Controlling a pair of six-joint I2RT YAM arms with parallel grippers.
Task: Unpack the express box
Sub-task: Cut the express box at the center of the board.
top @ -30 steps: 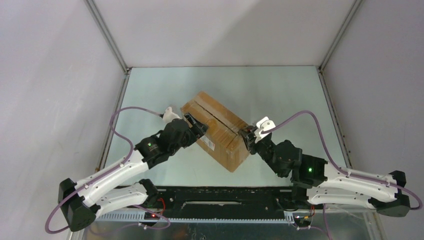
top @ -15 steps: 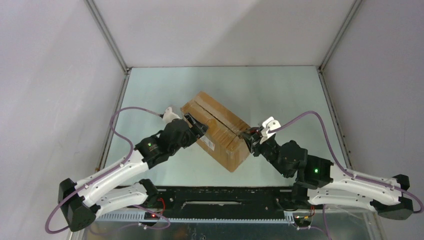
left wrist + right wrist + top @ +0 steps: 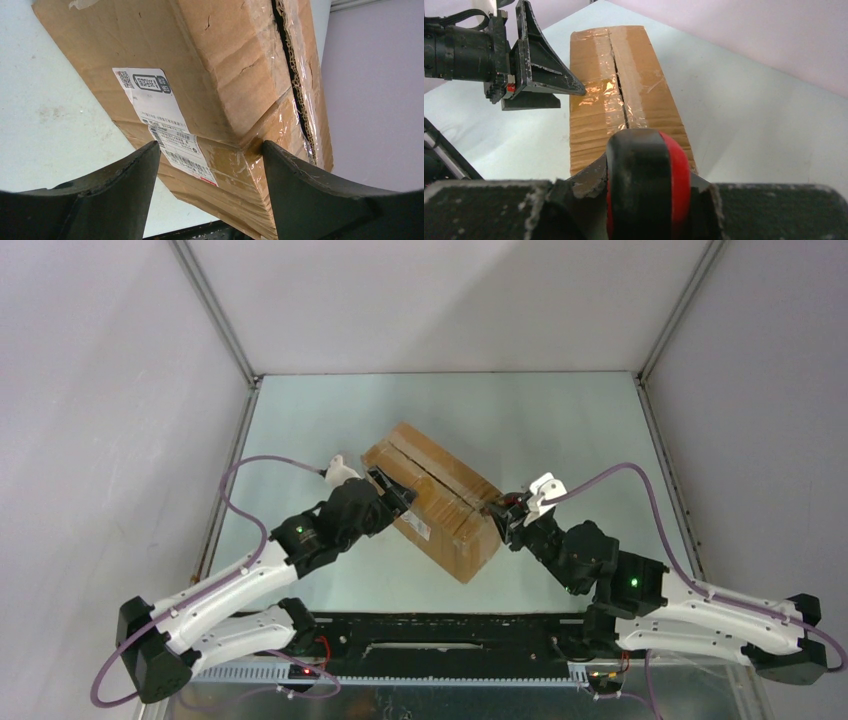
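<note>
The express box (image 3: 432, 502) lies slantwise near the middle of the table (image 3: 570, 425), one short end toward the arms and the other toward the back wall. From my seat its top flaps look closed. Clear tape (image 3: 606, 95) runs shiny along the seam (image 3: 292, 85), and a dark crack gapes down that seam with raw corrugated edge showing. I can see nothing of what is inside. A white label (image 3: 155, 107) with a code and barcode sits on the long side facing my left arm, and it wraps down toward the lower edge.

My left gripper (image 3: 395, 492) is up against that labelled side with its jaws spread wide, straddling the box's upper long edge. One finger (image 3: 125, 185) sits over the label and the other (image 3: 310, 190) over the taped top. In the right wrist view, that upper fingertip is over the top face near its left long edge.

My right gripper (image 3: 503, 512) is at the box's closer short end. Its jaws are drawn narrow around a round red and black tool (image 3: 644, 180), which points along the top of the box in line with the seam.
</note>
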